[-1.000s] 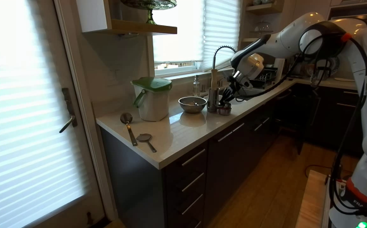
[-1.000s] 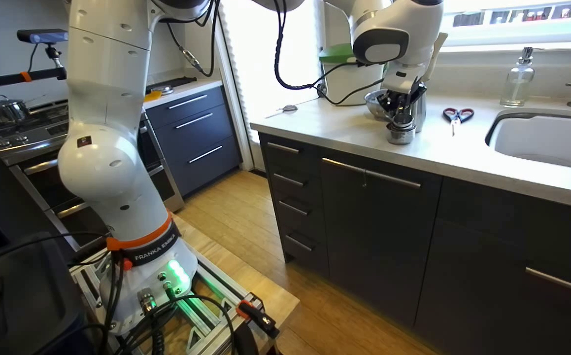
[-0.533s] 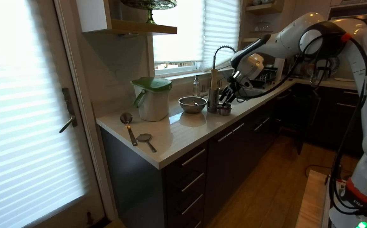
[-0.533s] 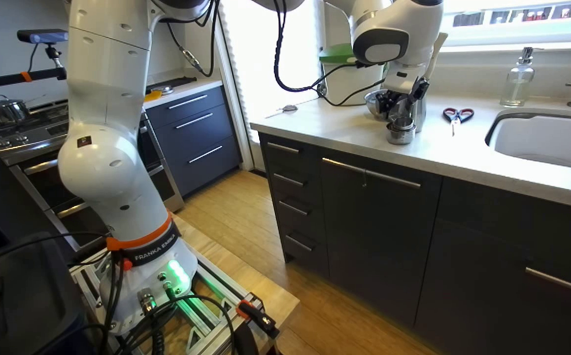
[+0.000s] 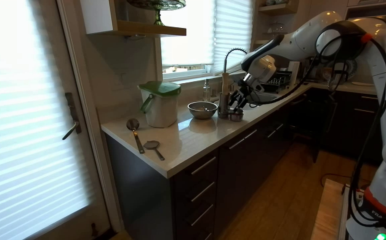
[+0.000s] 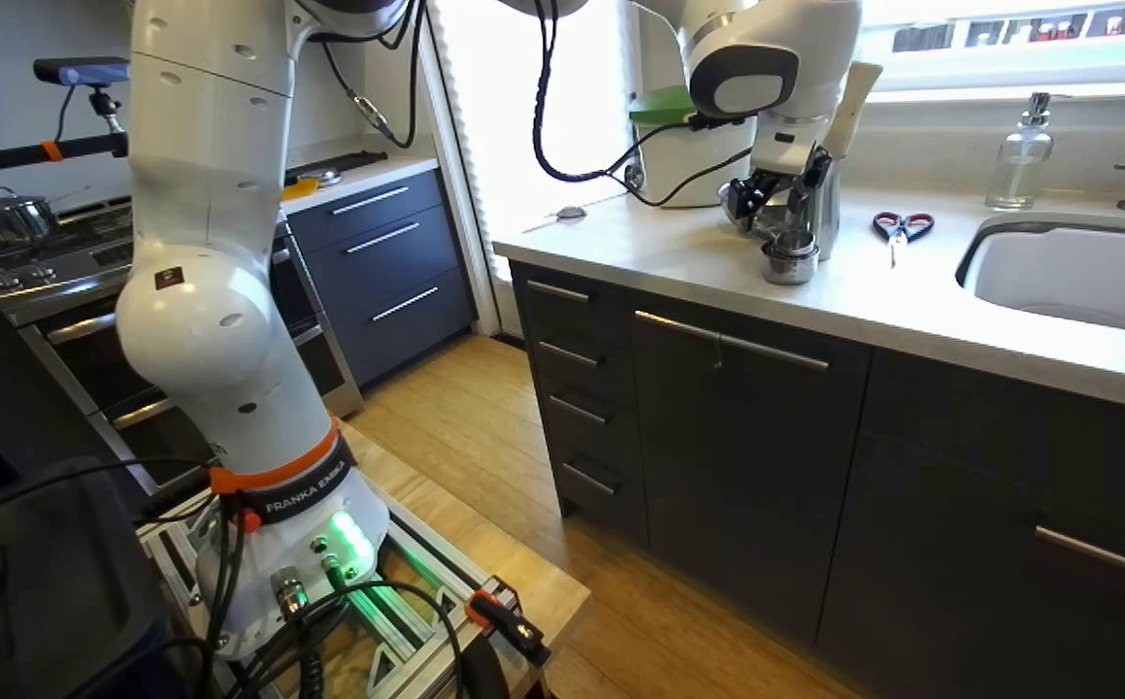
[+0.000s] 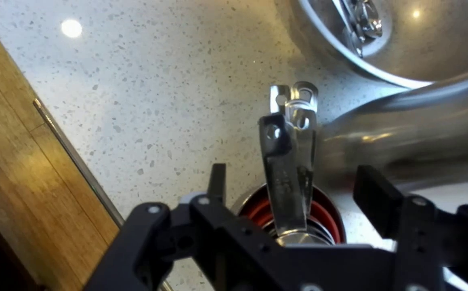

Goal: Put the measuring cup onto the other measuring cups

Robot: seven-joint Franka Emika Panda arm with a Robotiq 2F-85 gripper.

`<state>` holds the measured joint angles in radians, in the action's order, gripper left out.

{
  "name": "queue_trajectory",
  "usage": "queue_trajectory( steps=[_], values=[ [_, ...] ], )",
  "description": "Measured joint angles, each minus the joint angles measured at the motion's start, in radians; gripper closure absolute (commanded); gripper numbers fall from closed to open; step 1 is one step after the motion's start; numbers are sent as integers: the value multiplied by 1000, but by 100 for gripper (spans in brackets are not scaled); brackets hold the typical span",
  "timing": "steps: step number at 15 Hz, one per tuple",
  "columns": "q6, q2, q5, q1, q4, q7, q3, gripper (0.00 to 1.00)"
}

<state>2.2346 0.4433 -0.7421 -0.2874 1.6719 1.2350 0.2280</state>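
The measuring cup (image 7: 285, 184) rests in the top of the other measuring cups (image 6: 789, 267), its shiny metal handle lying over theirs. Red-lined rims (image 7: 326, 216) of the nested stack show in the wrist view. The stack stands on the counter, also visible in an exterior view as a small metal cluster (image 5: 236, 116). My gripper (image 7: 293, 182) is open just above, one finger (image 7: 217, 182) on each side of the handles and clear of them. In an exterior view the gripper (image 6: 781, 189) hangs over the cups. Its palm hides the near part of the stack in the wrist view.
Close beside the cups stands a metal cylinder (image 7: 411, 141) with a wooden utensil (image 6: 853, 109). A metal bowl (image 5: 202, 111) holding small spoons is just beyond. Scissors (image 6: 902, 230), a sink (image 6: 1086, 277), a lidded bin (image 5: 161, 108) and two scoops (image 5: 152, 144) are farther off.
My gripper has opened and let go of the measuring cup, which stays on the stack. The arm has then lifted and drawn back slightly.
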Motion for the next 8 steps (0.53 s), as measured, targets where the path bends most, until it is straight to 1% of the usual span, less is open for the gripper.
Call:
queue_trajectory(
  steps=[4,5,6,8],
  values=[
    [-3,-2,65,29,0,24,-1,27],
    [0,-2,77,34,0,38,-1,31],
    [6,-2,90,40,0,53,-1,38],
    [17,-1,116,50,0,81,-1,44]
  ],
)
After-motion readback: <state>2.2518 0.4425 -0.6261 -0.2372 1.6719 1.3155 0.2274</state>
